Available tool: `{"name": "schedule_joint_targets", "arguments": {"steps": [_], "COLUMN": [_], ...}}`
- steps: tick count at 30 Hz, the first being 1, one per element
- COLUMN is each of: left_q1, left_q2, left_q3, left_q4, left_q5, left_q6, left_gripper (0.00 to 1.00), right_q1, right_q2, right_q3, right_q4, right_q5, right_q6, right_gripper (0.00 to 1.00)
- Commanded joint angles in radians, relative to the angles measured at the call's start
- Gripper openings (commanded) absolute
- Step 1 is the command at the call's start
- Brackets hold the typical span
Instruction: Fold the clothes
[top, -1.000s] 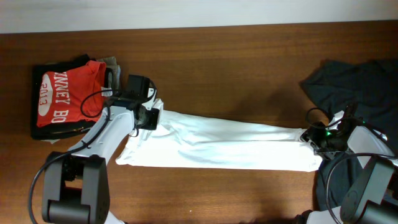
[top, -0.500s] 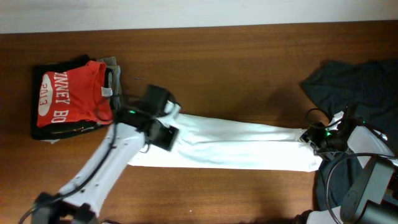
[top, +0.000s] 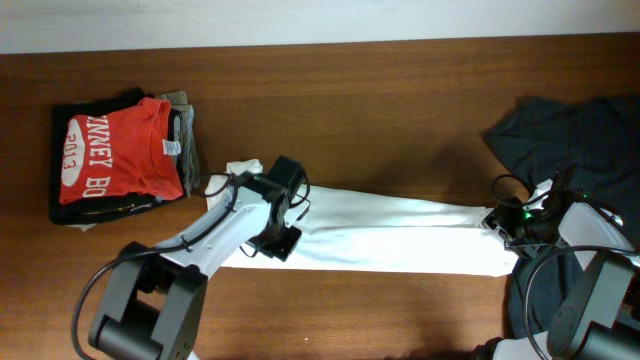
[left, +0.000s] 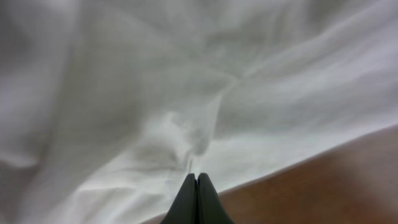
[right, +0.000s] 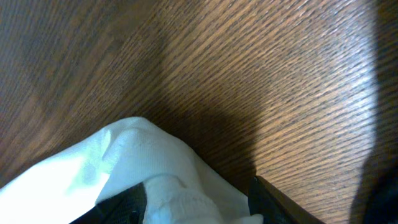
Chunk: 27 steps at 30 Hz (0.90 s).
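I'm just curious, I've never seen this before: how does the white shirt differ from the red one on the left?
The white T-shirt is plain; the red shirt carries white lettering. The white T-shirt lies stretched long between the left gripper and right gripper; the red shirt sits folded compactly, untouched. Both lie on the same table.

A dark, reddish-brown wooden table (top: 400, 120) fills almost the whole overhead view, its grain running left to right in long, fine streaks. Beyond its far edge, a narrow pale strip (top: 320, 20) lines the top of the view; whether it is wall or floor cannot be told. Even light from above leaves only soft, short shadows on the wood. The right wrist view shows the grain up close as ridged diagonal lines, with a brighter sheen right of centre. The left wrist view catches the brown surface at lower right.
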Motion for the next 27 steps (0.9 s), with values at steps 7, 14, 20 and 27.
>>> {"name": "schedule_joint_targets", "arguments": {"steps": [7,14,20,27], "left_q1": [-0.001,0.0,0.0,-0.001], "left_q2": [-0.005,-0.002,0.065,0.06], "left_q3": [-0.001,-0.071,-0.068,0.203], "left_q4": [-0.023,0.113,0.11,-0.178], "left_q5": [-0.025,-0.063,-0.059,0.018], "left_q6": [-0.03,-0.021,-0.022,-0.022], "left_gripper": [0.3,0.31,0.0,0.0], "right_q1": [-0.005,-0.005,-0.005,-0.005], "right_q2": [0.0,0.0,0.0,0.0], "right_q3": [0.014,0.013,0.014,0.014], "right_q4": [0.0,-0.001,-0.001,0.0], "right_q5": [0.009,0.009,0.009,0.009], "right_q6": [-0.002,-0.002,-0.002,-0.002], "right_gripper": [0.57,0.56,0.56,0.56]}}
